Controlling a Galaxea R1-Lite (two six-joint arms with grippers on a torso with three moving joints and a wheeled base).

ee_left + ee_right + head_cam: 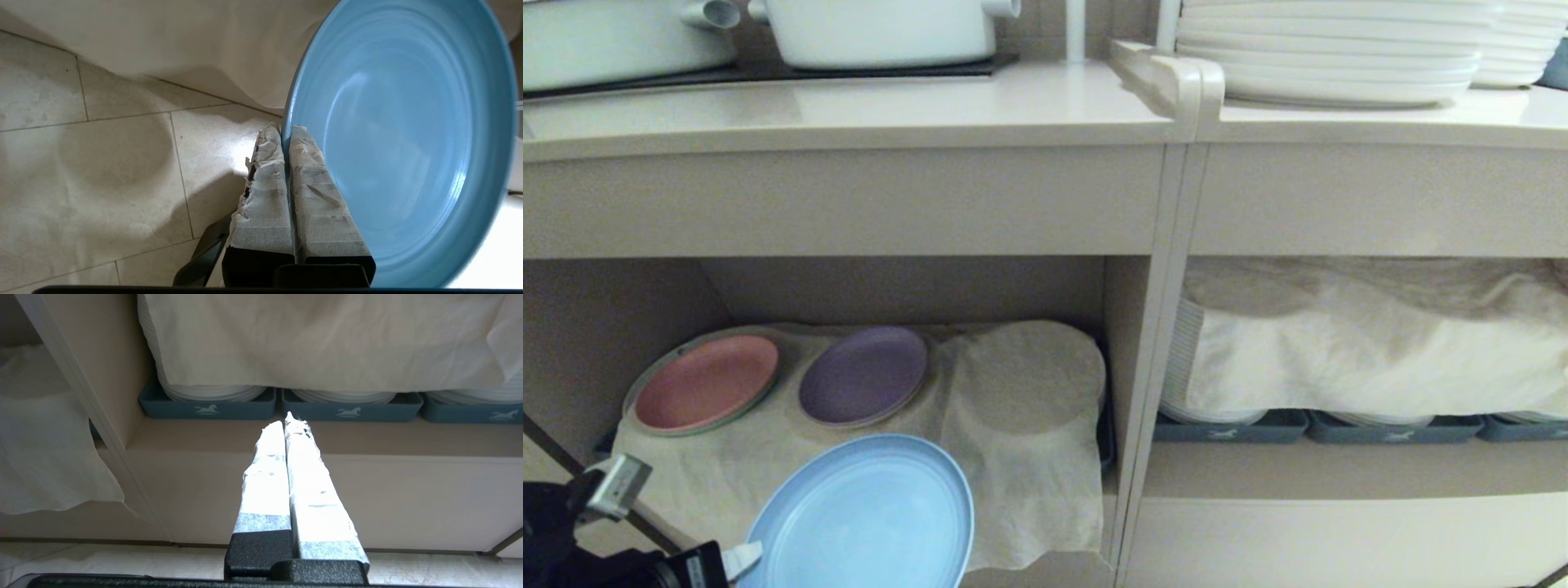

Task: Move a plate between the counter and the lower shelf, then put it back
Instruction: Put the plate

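Blue plate point(866, 510) hangs at six o'clock before the lower shelf point(596, 327), our left fingers point(314, 196) clamped on its rim alone; a bump could twist it free. Right fingers point(265, 477) rest closed, empty.

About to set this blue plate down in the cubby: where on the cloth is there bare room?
Free: the wrinkled white cloth right of the small purple plate, in front of the covered round bump. Crowded: the back-left, where the pink plate and purple plate sit. The left gripper pinches the blue plate's rim.
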